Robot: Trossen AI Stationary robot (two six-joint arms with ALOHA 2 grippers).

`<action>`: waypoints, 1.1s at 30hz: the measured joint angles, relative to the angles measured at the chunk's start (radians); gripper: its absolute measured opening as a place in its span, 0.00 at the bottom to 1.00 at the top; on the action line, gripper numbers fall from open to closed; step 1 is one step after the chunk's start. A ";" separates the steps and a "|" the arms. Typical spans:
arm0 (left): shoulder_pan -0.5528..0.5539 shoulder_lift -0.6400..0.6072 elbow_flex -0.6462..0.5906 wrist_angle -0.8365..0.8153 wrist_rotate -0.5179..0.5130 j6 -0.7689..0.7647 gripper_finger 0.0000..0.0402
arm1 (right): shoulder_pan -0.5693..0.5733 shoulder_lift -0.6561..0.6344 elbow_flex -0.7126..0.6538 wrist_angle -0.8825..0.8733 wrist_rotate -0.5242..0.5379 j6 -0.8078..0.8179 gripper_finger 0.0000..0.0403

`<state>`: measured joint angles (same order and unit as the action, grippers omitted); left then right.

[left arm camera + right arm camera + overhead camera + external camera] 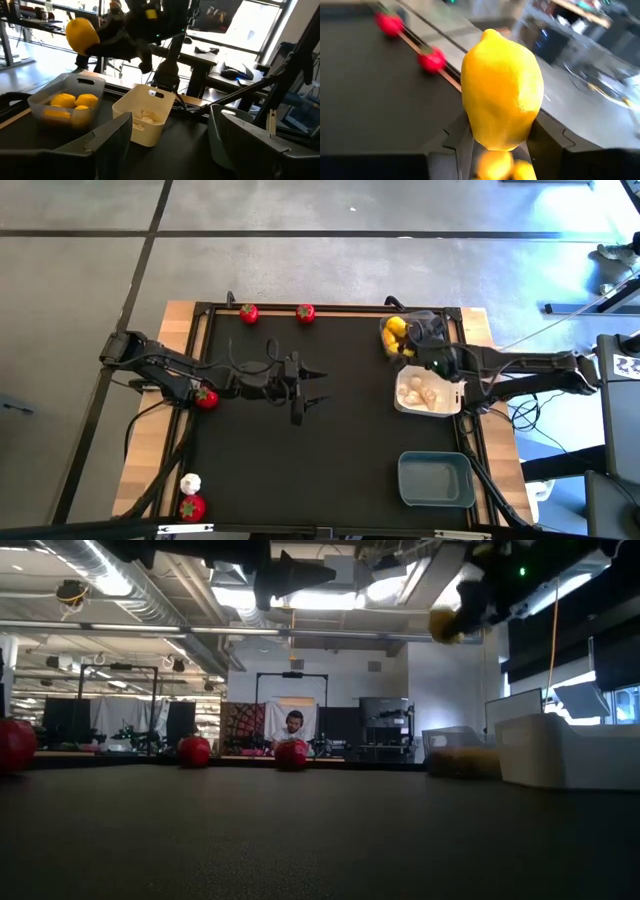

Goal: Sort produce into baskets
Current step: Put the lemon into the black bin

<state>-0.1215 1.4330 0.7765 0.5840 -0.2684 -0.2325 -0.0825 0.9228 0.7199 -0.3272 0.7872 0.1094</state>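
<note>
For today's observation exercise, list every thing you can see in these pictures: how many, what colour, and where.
Lemon: one, yellow, held in the right gripper above the grey basket.
Lemons: several, yellow, in the grey basket.
Garlic bulbs: a few, white, in the white basket.
Blue-grey basket: one, near right corner.
Red fruits: two at the far edge, one left, one near left corner.
White bulb: one, beside that corner fruit.
Left gripper: open, mid-table.
Right gripper: shut on lemon.
</note>
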 joint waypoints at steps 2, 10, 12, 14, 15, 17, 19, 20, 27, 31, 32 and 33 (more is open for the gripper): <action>0.001 0.000 0.000 -0.004 -0.001 0.000 0.72 | -0.065 0.000 -0.001 -0.055 -0.002 0.016 0.36; 0.001 0.000 0.000 -0.019 -0.002 0.000 0.72 | -0.356 0.039 -0.001 -0.149 -0.172 0.068 0.37; 0.001 0.000 0.000 -0.028 -0.003 0.001 0.72 | -0.419 0.061 -0.001 -0.147 -0.237 0.051 0.37; 0.001 0.000 0.000 -0.030 -0.003 0.001 0.72 | -0.475 0.083 -0.001 -0.146 -0.276 0.044 0.37; 0.001 0.000 0.000 -0.034 -0.004 0.001 0.72 | -0.502 0.096 -0.001 -0.146 -0.289 0.044 0.37; 0.001 0.000 0.000 -0.037 -0.004 0.001 0.72 | -0.549 0.125 -0.001 -0.148 -0.308 0.043 0.37; 0.001 0.000 0.000 -0.045 -0.005 0.001 0.72 | -0.587 0.152 -0.001 -0.148 -0.309 0.043 0.37; 0.001 0.000 0.000 -0.051 -0.006 0.001 0.72 | -0.604 0.167 -0.001 -0.150 -0.310 0.043 0.37; 0.001 0.000 -0.001 -0.058 -0.006 0.001 0.72 | -0.676 0.262 -0.001 -0.173 -0.353 0.059 0.37; 0.001 0.000 -0.001 -0.059 -0.006 0.001 0.72 | -0.698 0.322 -0.001 -0.174 -0.353 0.074 0.37; 0.001 0.000 -0.001 -0.059 -0.006 0.001 0.72 | -0.704 0.335 -0.001 -0.174 -0.353 0.074 0.37; 0.001 0.000 -0.001 -0.062 -0.006 0.001 0.72 | -0.711 0.350 -0.001 -0.174 -0.353 0.076 0.37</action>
<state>-0.1207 1.4330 0.7757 0.5225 -0.2743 -0.2317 -0.7937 1.2730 0.7189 -0.5007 0.4343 0.1850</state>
